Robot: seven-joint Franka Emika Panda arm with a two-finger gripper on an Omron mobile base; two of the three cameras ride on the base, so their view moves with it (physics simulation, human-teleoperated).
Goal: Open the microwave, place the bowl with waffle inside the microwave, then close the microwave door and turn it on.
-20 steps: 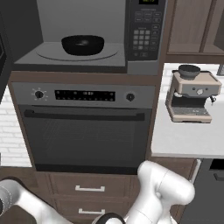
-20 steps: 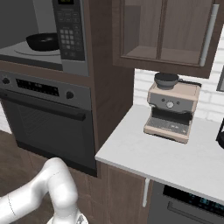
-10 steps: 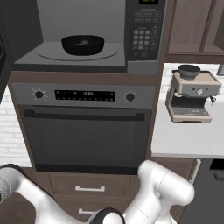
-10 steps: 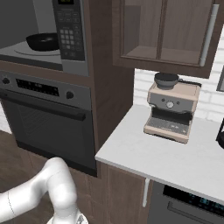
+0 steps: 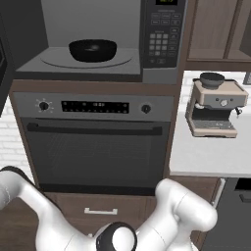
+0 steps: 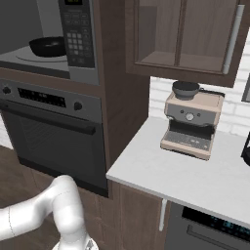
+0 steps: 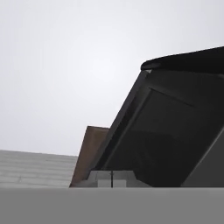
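Observation:
The microwave [image 5: 162, 34] [image 6: 78, 34] stands open above the wall oven, with its keypad on the right. The black bowl [image 5: 93, 50] [image 6: 47, 46] sits on the round turntable [image 5: 122, 60] inside; from this angle I cannot make out the waffle in it. The dark strip at the far left of the left base view is the swung-open microwave door [image 5: 3, 54]. In the hand view, a dark glazed panel with a grey frame [image 7: 175, 131] tilts overhead against a pale ceiling. My arm is folded low in front of the oven, elbow [image 5: 181, 215] [image 6: 63, 200] at drawer height. The gripper is shut.
The wall oven [image 5: 95, 142] [image 6: 49, 132] with knobs and a bar handle is directly ahead, with a drawer [image 5: 100, 211] below it. To the right, a coffee machine [image 5: 215, 105] [image 6: 190, 122] stands on a white counter [image 5: 206, 157] [image 6: 195, 176]. Brown cabinets [image 6: 185, 34] hang above.
The arm's lower links have swung across the bottom of the left base view. The bowl, microwave and door have not moved.

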